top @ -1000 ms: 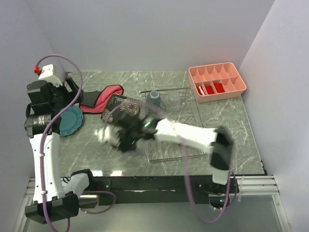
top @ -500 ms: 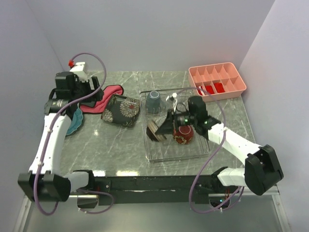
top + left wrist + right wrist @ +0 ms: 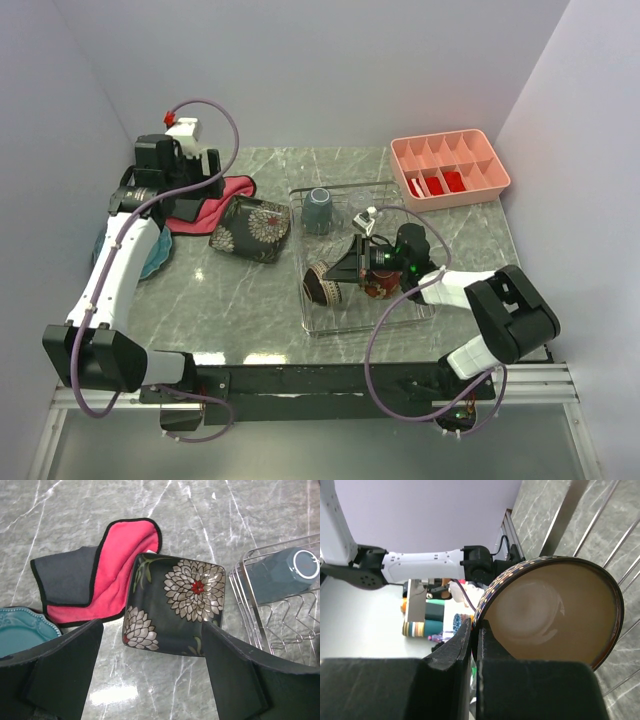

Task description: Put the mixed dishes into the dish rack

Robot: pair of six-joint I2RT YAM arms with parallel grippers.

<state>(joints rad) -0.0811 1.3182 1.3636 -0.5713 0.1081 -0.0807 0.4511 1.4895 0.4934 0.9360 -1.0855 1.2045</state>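
I've got the right gripper [image 3: 347,270] pinching the dark bowl [image 3: 322,285] inside the dish rack [image 3: 340,327], red bowl [image 3: 379,287] just right of it.

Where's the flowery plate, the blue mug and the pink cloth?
square flowered plate [image 3: 172,605]: left wrist view, middle of its face.
grey-blue mug [image 3: 275,575]: left wrist view, its side wall.
red-pink cloth [image 3: 125,565]: left wrist view, pink folded-over part.

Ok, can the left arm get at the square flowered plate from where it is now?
Probably yes. The left tool is open above the square flowered plate, which lies with nothing on it; the red-pink cloth and dish rack sit off to its sides.
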